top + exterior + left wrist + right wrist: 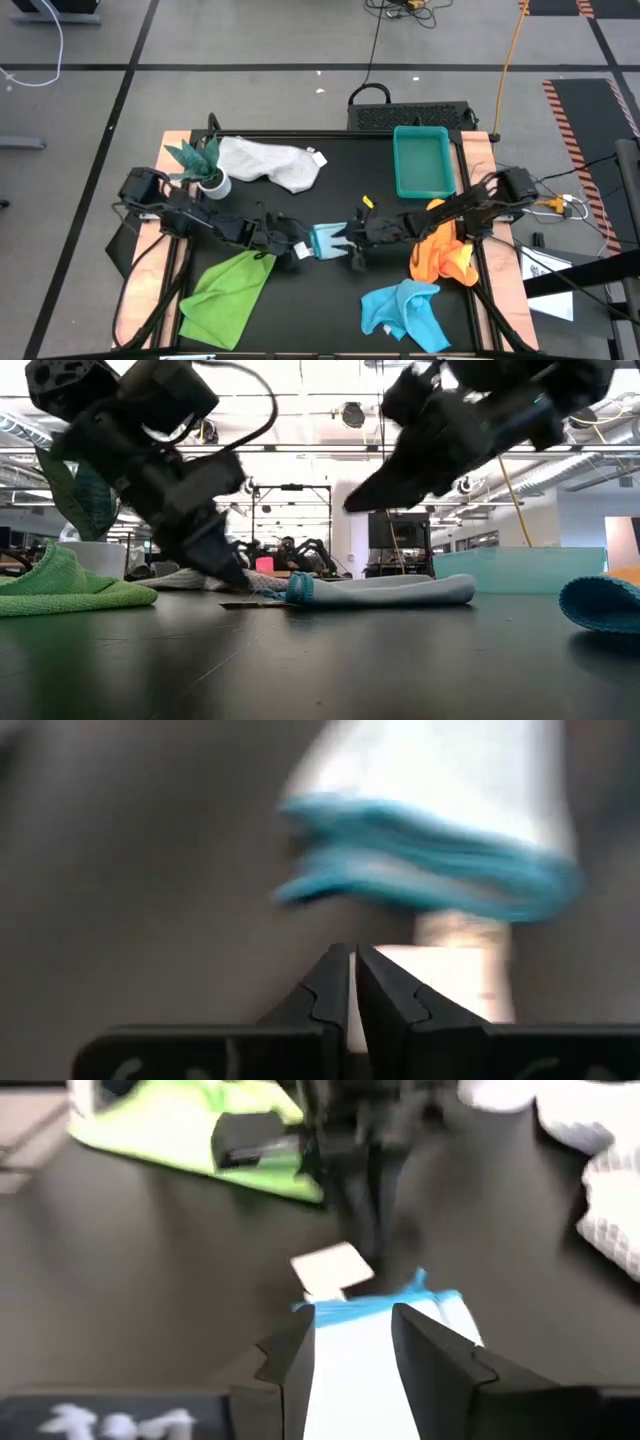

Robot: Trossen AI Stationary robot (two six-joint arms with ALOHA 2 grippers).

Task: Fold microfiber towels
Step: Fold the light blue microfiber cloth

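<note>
While four towels lie loose on the table (pixel 330 290), we judge that the folding has hardly begun. The white towel (pixel 265 160) sprawls at 11 o'clock, the green towel (pixel 228 290) at 7 o'clock, the turquoise towel (pixel 405 312) at 5 o'clock and the orange towel (pixel 443 250) at 3 o'clock, all crumpled. Only the pale blue towel (pixel 327 240), at the centre, is a small flat packet; we think it is nearly finished.

The tray (pixel 423 160) stands at 1 o'clock and the plant (pixel 200 165) at 10 o'clock, so free room is mostly the dark strip at the near edge, between green and turquoise.

The right gripper (pixel 352 1342) straddles the pale blue packet with its jaws parted, grasping nothing we can see. The left gripper (pixel 355 982) is clenched empty, just beside the packet's hem.
</note>
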